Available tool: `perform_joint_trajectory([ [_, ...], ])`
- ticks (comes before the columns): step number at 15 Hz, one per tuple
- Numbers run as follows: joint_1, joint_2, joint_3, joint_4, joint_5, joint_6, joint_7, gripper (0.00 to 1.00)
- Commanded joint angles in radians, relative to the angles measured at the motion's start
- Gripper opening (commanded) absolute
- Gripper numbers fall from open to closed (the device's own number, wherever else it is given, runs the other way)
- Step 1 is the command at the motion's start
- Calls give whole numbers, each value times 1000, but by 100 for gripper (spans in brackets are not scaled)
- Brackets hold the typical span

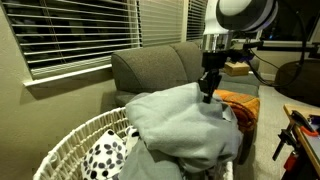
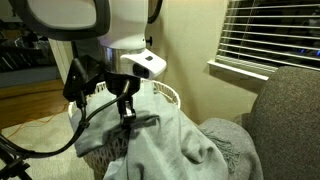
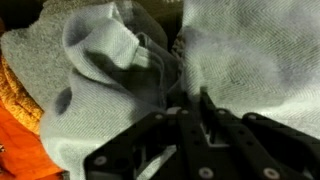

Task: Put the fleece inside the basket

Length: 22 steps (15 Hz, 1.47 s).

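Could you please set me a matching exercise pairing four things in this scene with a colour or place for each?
Things:
1. fleece
2. basket
3. spotted cloth
4. orange blanket

Colour or place:
a. white woven wicker
b. lying inside the basket
c. plain light grey
d. on the sofa seat, beyond the fleece

Pairs: 1-c, 2-a, 3-b, 4-d
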Motion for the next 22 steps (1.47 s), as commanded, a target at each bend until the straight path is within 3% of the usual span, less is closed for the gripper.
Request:
perform_joint_trajectory([
  [1,-7,-45,-3,-9,-19,7,-11,0],
  [12,30,-25,57,91,-8,-11,-41,2],
  [22,110,0,126,167,-62,-31,-32,2],
])
